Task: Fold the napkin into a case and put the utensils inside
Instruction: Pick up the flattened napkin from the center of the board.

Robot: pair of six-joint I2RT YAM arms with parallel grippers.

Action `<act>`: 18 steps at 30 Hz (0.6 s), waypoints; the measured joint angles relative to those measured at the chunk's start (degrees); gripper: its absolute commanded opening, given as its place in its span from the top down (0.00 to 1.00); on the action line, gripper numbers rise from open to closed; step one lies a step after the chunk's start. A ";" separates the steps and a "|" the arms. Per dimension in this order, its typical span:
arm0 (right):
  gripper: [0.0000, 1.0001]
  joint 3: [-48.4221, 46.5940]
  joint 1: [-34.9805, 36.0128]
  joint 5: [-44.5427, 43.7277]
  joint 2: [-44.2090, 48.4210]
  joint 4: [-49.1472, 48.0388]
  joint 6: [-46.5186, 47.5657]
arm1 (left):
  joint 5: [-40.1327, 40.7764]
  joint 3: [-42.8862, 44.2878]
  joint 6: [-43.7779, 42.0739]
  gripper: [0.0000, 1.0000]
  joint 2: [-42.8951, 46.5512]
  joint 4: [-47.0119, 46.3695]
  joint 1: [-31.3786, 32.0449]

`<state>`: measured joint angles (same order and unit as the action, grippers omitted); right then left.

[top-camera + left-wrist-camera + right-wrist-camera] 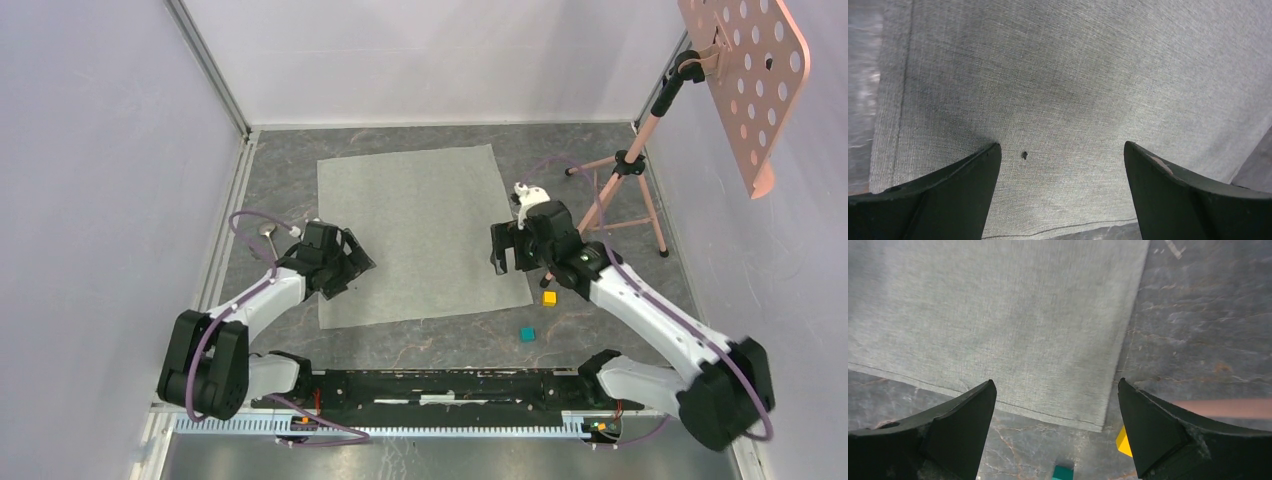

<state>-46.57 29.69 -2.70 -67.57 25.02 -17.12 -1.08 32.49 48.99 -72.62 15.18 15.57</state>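
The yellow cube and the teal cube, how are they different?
The yellow cube is yellow; the teal cube is blue-green. The yellow cube sits close to a corner of the napkin; the teal cube sits farther away. Both are small and rest on the table, off the napkin.

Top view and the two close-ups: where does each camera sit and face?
Top: fixed above and behind, looking down on the napkin; both arms show.
Left wrist: on that arm, facing down at the napkin; left gripper open.
Right wrist: facing down at the napkin's corner, yellow cube, teal cube; right gripper open.
Shared: napkin in all; cubes in top and right.
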 measured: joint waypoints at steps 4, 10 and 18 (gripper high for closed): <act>0.03 2.51 1.88 -7.06 11.67 -0.46 -4.61 | 2.49 -2.27 -0.07 0.00 3.87 1.14 -1.14; 0.17 9.38 1.31 -10.69 18.40 -0.48 -14.67 | 2.40 -2.23 -0.92 0.00 6.47 6.23 -1.42; 0.43 7.56 1.38 -7.98 2.71 7.23 -28.00 | -2.32 0.74 -4.90 0.00 19.63 11.74 -1.42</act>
<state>-39.00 31.07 -10.68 -64.86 32.25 -45.12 -3.40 33.23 44.10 -52.99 26.92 14.15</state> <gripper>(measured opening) 0.620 0.996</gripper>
